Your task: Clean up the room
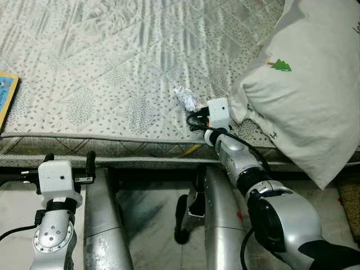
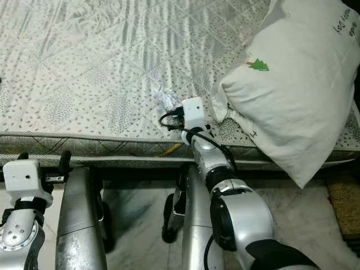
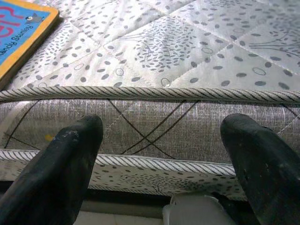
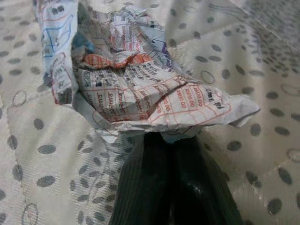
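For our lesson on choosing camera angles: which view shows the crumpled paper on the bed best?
The right wrist view: the crumpled paper is close up, print readable, pinched at its edge by the right hand. Both eye views show it as a small white wad beside the pillow.

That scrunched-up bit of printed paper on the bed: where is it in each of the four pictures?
Left eye view: crumpled paper lies on the mattress, just ahead of the right hand.
Right eye view: same spot, left of the white pillow.
Left wrist view: not in it.
Right wrist view: close up, at the fingertips.
Shared landmark: the mattress's leaf-patterned quilting.
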Available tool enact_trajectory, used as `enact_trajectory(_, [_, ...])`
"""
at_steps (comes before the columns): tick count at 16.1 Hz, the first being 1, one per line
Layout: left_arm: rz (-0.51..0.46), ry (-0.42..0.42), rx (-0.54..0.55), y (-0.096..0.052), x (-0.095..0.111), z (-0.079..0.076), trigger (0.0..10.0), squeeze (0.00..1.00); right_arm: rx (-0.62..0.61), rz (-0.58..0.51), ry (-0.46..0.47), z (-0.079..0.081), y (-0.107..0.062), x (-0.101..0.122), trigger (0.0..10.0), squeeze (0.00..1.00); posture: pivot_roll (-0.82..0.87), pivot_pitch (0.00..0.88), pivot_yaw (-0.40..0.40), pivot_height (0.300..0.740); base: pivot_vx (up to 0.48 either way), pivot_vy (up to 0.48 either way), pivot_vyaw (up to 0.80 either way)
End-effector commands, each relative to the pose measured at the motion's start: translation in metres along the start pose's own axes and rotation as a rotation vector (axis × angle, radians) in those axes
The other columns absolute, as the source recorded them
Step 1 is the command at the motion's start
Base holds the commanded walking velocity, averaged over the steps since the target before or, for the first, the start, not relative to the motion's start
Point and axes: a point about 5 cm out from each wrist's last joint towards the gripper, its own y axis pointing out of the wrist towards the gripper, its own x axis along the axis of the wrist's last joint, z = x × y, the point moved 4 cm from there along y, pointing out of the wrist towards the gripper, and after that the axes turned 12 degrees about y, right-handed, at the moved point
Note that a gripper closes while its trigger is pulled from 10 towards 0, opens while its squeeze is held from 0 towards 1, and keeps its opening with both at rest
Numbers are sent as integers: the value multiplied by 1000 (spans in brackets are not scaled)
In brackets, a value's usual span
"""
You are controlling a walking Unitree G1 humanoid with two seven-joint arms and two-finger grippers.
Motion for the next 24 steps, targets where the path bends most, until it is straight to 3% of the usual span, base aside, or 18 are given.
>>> enact_trajectory(1, [37,6,-2,-5,-10,-1,10000,0,-21,19,52,-11,-3,-4,0,0,219,261,-173,532,0,0,0])
enact_trajectory(6, [34,2,-9,-1,-9,-4,10000,0,45,76,182,-26,-10,-6,0,0,203,248,-164,532,0,0,0])
enact_trajectory(9, [33,0,-16,2,-9,-4,10000,0,163,200,147,-26,-21,-24,0,0,197,240,-160,532,0,0,0])
enact_trajectory(10, [31,2,-19,5,-9,-3,10000,0,213,281,75,-37,-35,-39,0,0,187,230,-153,532,0,0,0])
enact_trajectory(13, [11,9,-31,11,-6,-4,10000,0,203,182,87,-50,-43,-28,0,0,178,208,-140,532,0,0,0])
enact_trajectory(14, [0,-3,-44,14,-3,-7,10000,0,185,90,97,-55,-50,-19,0,0,168,190,-133,532,0,0,0])
enact_trajectory(15, [-3,-1,-48,15,-3,-9,10000,0,182,72,89,-55,-53,-17,0,0,164,182,-129,532,0,0,0])
enact_trajectory(16, [-26,32,-62,20,0,-13,10000,0,186,-15,29,-51,-60,-9,0,0,159,166,-121,532,0,0,0])
enact_trajectory(18, [-34,37,-68,23,1,-15,10000,0,185,-70,20,-46,-62,0,0,0,155,155,-114,532,0,0,0])
enact_trajectory(19, [-45,34,-78,29,5,-17,10000,0,162,-87,6,-37,-59,3,10000,227,155,145,-107,532,0,0,0])
enact_trajectory(20, [-50,34,-85,30,6,-18,10000,0,170,-78,12,-31,-59,0,10000,1000,155,143,-105,532,0,0,0])
enact_trajectory(22, [-53,37,-89,31,6,-18,10000,0,196,-72,-27,-18,-58,-3,10000,1000,157,141,-104,532,0,0,0])
enact_trajectory(23, [-53,37,-87,31,5,-18,10000,0,228,-59,-43,-2,-56,-11,10000,231,157,141,-104,532,0,0,0])
enact_trajectory(24, [-54,37,-87,31,6,-18,10000,0,234,-56,-34,4,-54,-13,10000,200,165,143,-106,532,0,0,0])
